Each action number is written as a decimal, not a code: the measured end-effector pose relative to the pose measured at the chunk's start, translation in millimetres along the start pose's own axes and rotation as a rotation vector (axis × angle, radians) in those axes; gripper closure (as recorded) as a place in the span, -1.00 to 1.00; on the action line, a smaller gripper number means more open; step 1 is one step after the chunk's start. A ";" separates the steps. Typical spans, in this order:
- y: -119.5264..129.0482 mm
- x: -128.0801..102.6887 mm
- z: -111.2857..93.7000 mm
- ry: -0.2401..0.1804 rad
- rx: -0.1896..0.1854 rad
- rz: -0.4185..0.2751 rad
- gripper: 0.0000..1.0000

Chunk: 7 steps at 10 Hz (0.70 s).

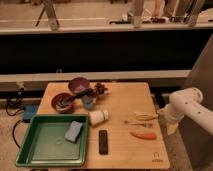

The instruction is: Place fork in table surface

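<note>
Wood, light brown and rectangular with rounded corners, makes up the table surface (pixel 125 100), which fills the lower middle of the frame and carries a small dark logo mark (pixel 157 161) near its lower right corner.

The thin pale fork (pixel 136 123) lies flat on the right half of this surface. It sits between a yellowish utensil (pixel 146 116) just above it and an orange utensil (pixel 143 135) a little below it. All three lie roughly crosswise and apart from one another.

The robot's white arm (pixel 187 105) comes in from the right edge of the frame. Its gripper (pixel 164 116) sits at the right-hand edge of the table, near the right end of the yellowish utensil. The gripper is wide open and has hold of nothing.

A green rectangular plastic tray (pixel 30 142) rests on the lower left part of the table, with a blue sponge (pixel 73 131) lying inside it towards its upper right. Just right of the tray's upper corner a white cup (pixel 98 116) lies on its side, and below it a black bar-shaped object (pixel 103 141) lies lengthwise on the wood.

In the upper left of the table stand a purple bowl (pixel 79 85), a reddish-brown bowl (pixel 62 101) and a small blue cup (pixel 88 102), close together. A dark red object (pixel 101 89) sits just right of the purple bowl; what it is cannot be made out.
</note>
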 end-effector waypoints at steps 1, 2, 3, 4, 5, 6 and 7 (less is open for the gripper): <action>0.2 -0.8 0.8 0.001 -0.002 -0.004 -0.60; 0.5 -1.6 1.9 0.001 -0.003 -0.008 -0.60; 0.3 -2.7 2.8 -0.001 -0.004 -0.013 -0.60; -0.1 -4.8 3.2 -0.006 -0.005 -0.018 -0.60; -0.5 -7.3 2.7 -0.012 -0.005 -0.023 -0.60; 0.4 -11.5 -0.2 -0.014 -0.011 -0.033 -0.59; 0.6 -15.0 -2.7 -0.013 -0.014 -0.042 -0.53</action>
